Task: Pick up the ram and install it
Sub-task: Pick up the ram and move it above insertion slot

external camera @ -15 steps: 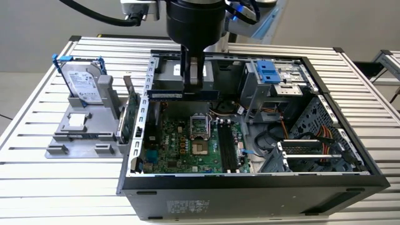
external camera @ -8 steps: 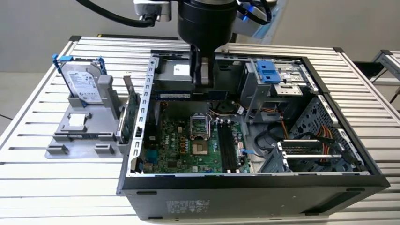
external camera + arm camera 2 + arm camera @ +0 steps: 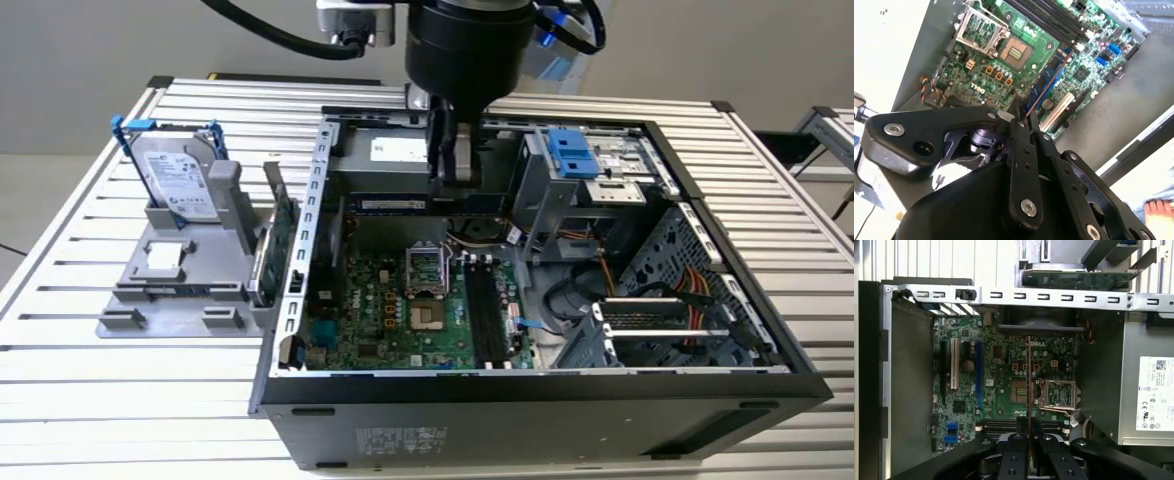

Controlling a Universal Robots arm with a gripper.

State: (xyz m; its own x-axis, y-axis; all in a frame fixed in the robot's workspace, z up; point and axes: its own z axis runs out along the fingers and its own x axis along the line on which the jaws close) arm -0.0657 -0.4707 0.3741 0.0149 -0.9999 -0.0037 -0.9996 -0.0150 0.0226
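Gripper (image 3: 451,178) clamped tight on the ram (image 3: 394,204) above the motherboard (image 3: 400,320), crosswise to its memory slots (image 3: 478,310), so squaring and levelling look to matter most.

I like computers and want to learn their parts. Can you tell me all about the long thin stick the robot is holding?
The ram is a long, slim, flat board, dark blue-green with a pale label. The robot's hand pinches it near the middle, holding it level and on edge. It hangs inside the open computer case, above the green motherboard, and does not look seated in a slot.
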